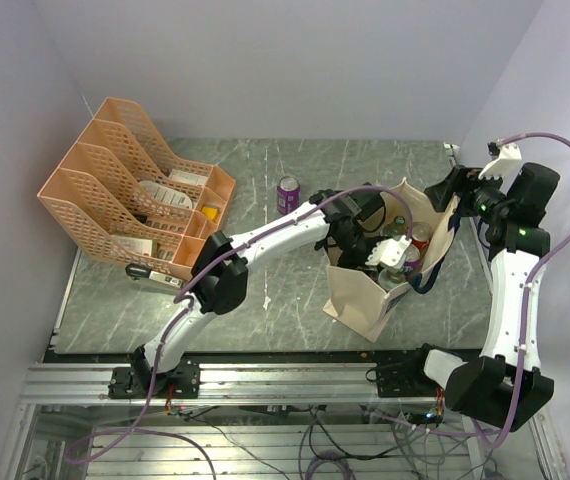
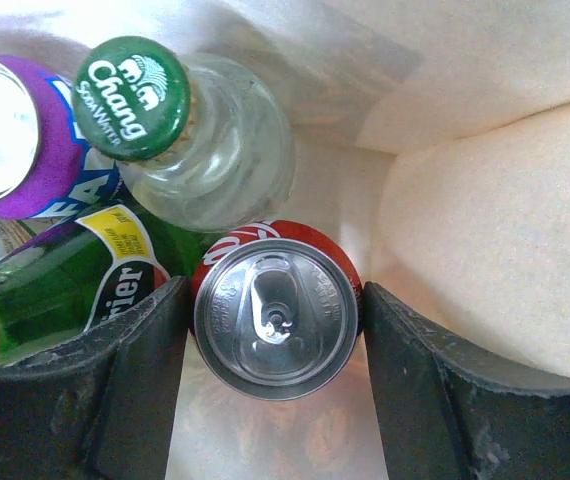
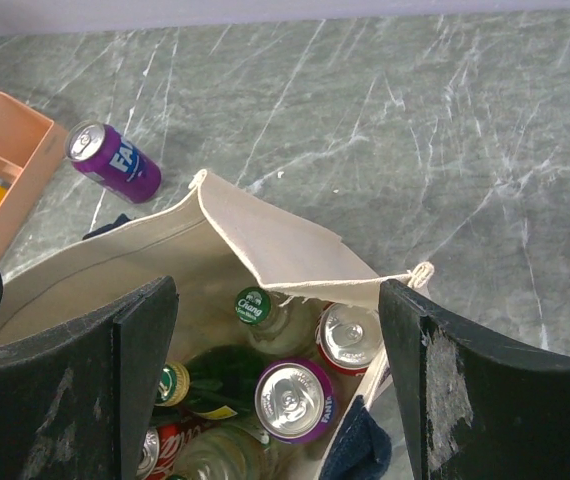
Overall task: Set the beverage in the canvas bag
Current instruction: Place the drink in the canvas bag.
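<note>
Snugly gripped between the left fingers point(image 2: 115, 400), the red can point(image 2: 275, 320) stands upright inside the canvas bag point(image 2: 485, 250).

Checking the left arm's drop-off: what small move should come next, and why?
Probably open the left gripper a little wider to free the red can. It is upright deep inside the canvas bag beside the Chang bottle, a finger close on each side; whether it is clamped I cannot tell.
</note>
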{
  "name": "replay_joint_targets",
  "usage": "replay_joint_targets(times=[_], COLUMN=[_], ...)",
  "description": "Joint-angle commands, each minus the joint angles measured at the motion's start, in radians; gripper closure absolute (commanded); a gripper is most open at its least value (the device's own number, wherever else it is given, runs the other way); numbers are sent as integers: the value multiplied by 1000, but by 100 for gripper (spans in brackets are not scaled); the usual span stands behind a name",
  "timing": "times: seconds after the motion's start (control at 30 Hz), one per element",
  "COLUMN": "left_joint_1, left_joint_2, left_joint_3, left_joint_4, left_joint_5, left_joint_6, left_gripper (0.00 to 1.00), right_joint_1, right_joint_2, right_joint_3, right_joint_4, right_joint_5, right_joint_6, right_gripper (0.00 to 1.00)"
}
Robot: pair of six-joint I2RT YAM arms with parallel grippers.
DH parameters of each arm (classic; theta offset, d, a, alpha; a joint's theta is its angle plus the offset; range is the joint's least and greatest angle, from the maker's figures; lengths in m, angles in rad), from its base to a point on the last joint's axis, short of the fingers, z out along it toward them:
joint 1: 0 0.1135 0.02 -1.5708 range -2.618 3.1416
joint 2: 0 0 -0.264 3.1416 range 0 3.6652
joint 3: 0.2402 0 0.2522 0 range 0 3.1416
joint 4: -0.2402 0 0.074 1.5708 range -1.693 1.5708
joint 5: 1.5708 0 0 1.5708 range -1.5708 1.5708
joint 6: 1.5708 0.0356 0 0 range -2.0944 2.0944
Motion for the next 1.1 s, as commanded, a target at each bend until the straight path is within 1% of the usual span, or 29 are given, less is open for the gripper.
replay_joint_targets(times=[0.0,0.13,0.37,0.5,0.57,0.63,0.77,0.93,1.07], left_joint_1=[1,-2,-26,-31,-32,-30,-32,-31,-32], left_joint_2=[-21,-1,35,33,26,21,17,18,28], left_joint_3=[-80,-86,-89,-103,-111,-111,-84,-94,-83], left_joint_4=[3,-25,-11,-19,-20,-20,-15,-3,-27], left_joint_5=[-30,-48,-116,-118,-126,-139,-148,-157,-170], left_joint_6=[67,85,66,67,72,72,45,32,29], left_gripper=[93,93,93,92,88,80,69,62,56], right_joint_1=[-9,-9,-9,-8,-9,-9,-9,-8,-9], right_joint_2=[0,4,9,11,11,11,8,9,6], right_joint_3=[-15,-14,-12,-6,-8,-10,-12,-8,-8], right_joint_4=[20,20,25,24,24,26,29,29,28], right_joint_5=[0,-1,-1,4,4,-1,1,2,1], right_joint_6=[-6,-6,-2,-3,-4,-1,1,0,1], right_gripper=[18,18,18,18,18,18,18,18,18])
